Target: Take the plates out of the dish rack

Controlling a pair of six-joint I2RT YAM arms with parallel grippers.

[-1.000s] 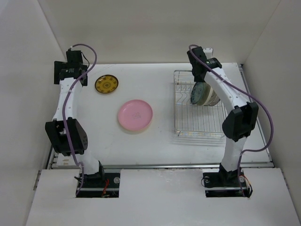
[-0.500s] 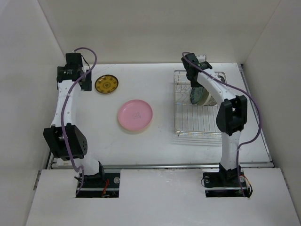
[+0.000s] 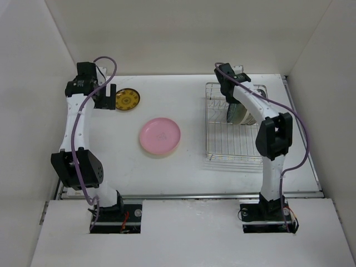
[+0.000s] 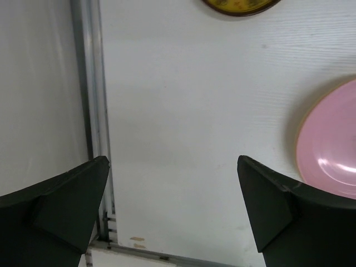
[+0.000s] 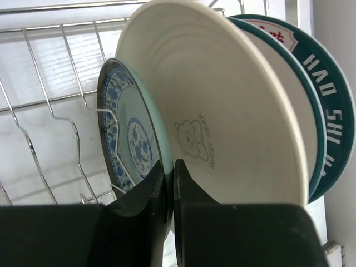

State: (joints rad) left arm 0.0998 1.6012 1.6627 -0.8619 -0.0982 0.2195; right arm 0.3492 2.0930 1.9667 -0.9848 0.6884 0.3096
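Note:
The silver wire dish rack (image 3: 233, 142) stands at the right and holds four upright plates. In the right wrist view, the small teal-blue patterned plate (image 5: 127, 133) is nearest, then the large cream plate (image 5: 222, 105) with a bear print, then a white plate with a dark rim (image 5: 328, 94), then a dark green plate. My right gripper (image 5: 168, 167) is shut on the teal-blue plate's rim; it reaches down into the rack (image 3: 230, 103). The pink plate (image 3: 159, 136) lies flat mid-table. My left gripper (image 4: 172, 211) is open and empty above bare table, left of the pink plate (image 4: 334, 150).
A small yellow plate with a dark rim (image 3: 126, 99) lies flat at the back left, just right of the left gripper (image 3: 105, 98). White walls enclose the table on three sides. A metal rail (image 4: 92, 111) runs along the left table edge.
My right gripper has moved down onto the plates in the rack. My left gripper has moved right, closer to the yellow plate.

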